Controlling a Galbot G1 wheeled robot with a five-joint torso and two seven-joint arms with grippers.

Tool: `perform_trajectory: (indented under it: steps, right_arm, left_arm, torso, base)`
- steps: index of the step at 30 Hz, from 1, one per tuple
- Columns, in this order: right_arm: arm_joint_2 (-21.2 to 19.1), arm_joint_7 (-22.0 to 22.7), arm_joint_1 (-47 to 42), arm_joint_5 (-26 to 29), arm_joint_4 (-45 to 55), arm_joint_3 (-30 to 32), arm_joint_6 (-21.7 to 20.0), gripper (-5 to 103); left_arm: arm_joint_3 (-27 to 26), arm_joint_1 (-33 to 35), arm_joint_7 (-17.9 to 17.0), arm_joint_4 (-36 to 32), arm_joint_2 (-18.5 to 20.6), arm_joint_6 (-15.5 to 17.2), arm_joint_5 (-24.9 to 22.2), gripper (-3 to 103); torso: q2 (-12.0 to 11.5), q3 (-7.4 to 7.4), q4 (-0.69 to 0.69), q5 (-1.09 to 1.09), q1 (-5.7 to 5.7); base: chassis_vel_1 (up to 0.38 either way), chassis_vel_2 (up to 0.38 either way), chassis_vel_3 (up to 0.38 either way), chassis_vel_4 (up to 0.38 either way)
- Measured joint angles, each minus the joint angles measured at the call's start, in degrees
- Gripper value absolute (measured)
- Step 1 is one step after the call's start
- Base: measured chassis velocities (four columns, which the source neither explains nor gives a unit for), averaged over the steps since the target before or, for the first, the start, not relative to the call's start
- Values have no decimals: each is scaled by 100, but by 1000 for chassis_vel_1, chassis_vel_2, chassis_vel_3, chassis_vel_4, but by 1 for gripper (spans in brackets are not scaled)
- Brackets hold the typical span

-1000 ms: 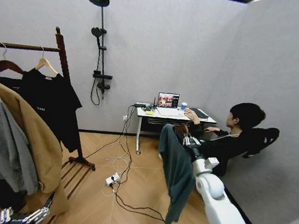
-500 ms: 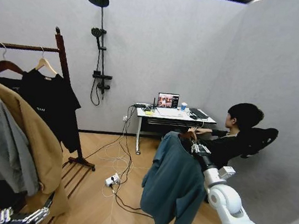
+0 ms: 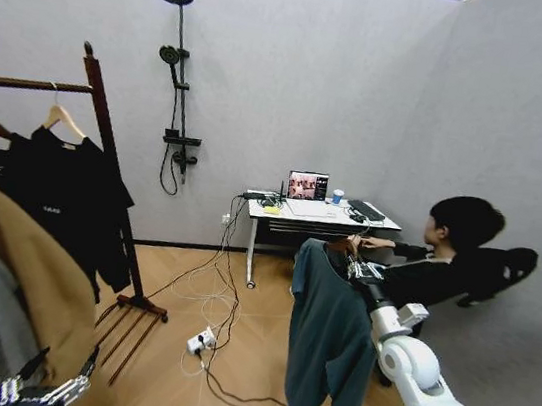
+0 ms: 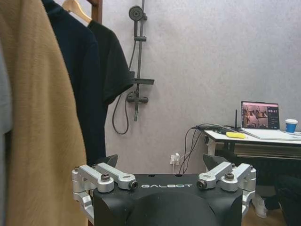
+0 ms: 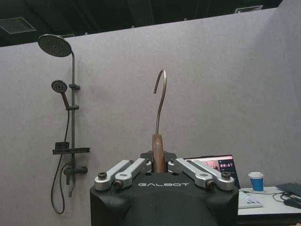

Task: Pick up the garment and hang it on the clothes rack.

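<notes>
The garment (image 3: 326, 347), a dark teal long-sleeved top, hangs from a wooden hanger in mid-air over the floor, right of centre in the head view. My right gripper (image 3: 357, 269) is shut on the hanger's neck (image 5: 158, 153); the metal hook (image 5: 160, 94) stands up above the fingers. The clothes rack (image 3: 106, 155), dark wood with a horizontal top bar (image 3: 25, 84), stands far to the left of the garment. My left gripper (image 3: 42, 393) is low at the left by the rack's hanging clothes, and in the left wrist view this gripper (image 4: 161, 162) is open with nothing in it.
A black T-shirt (image 3: 60, 194), a tan coat (image 3: 16, 258) and a grey garment hang on the rack. Cables and a power strip (image 3: 199, 339) lie on the wooden floor. A shower column (image 3: 172, 78) is on the back wall. A desk (image 3: 320, 215) with a seated person stands behind the garment.
The whole head picture has shifted slightly, so the camera moved. The garment, held throughout by the right gripper, has swung from broadside to a narrower, more edge-on hang.
</notes>
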Motion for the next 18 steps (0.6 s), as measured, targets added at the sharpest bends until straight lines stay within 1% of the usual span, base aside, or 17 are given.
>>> perform_trajectory:
  steps: [1, 6, 8, 9, 10, 13, 14, 16, 17, 18]
  right_arm:
    - [3, -62, -6, -10, -1, -17, 47, 9]
    - [13, -243, -12, 6, 1, -24, 186, 9]
    - [20, -331, -1, 56, -2, -42, 212, 9]
    - [20, -331, -1, 56, -2, -42, 212, 9]
    - [18, -389, 46, 64, -26, -59, 225, 9]
    - [11, -451, 105, 78, -64, -92, 227, 9]
    - [6, -497, 168, 88, -95, -126, 222, 9]
    - [-2, -524, 249, 97, -109, -164, 202, 9]
    - [-7, -550, 309, 114, -119, -190, 170, 9]
    - [-7, -550, 309, 114, -119, -190, 170, 9]
  left_arm:
    - [0, 0, -1, 0, 0, 0, 0, 100]
    - [0, 0, -1, 0, 0, 0, 0, 100]
    - [0, 0, -1, 0, 0, 0, 0, 100]
    - [0, 0, -1, 0, 0, 0, 0, 100]
    - [0, -1, -1, 0, 1, 0, 0, 100]
    - [0, 0, 0, 0, 1, 1, 0, 100]
    - [0, -1, -1, 0, 0, 0, 0, 100]
    - [0, 0, 0, 0, 0, 0, 0, 100]
    - [0, 0, 0, 0, 0, 0, 0, 100]
    - [0, 0, 0, 0, 0, 0, 0, 100]
  torso:
    - [0, 1, 5, 2, 1]
    - [0, 0, 0, -4, 1]
    - [-5, 4, 4, 6, 9]
    - [-5, 4, 4, 6, 9]
    - [-5, 2, -1, -6, 9]
    - [-5, 2, 3, -2, 6]
    - [-5, 3, 6, 4, 6]
    - [-1, -1, 4, -2, -2]
    - [3, -3, 0, 1, -8]
    - [3, -3, 0, 1, -8]
  base:
    - [-299, 286, 326, -319]
    - [-332, 329, 317, -322]
    - [-276, 267, 258, -279]
    - [-226, 267, 223, -236]
    - [-172, 205, 48, -110]
    - [-78, 91, 47, -43]
    - [8, 67, 47, 67]
    - [29, -10, 41, 85]
    - [114, -50, -42, 96]
    - [114, -50, -42, 96]
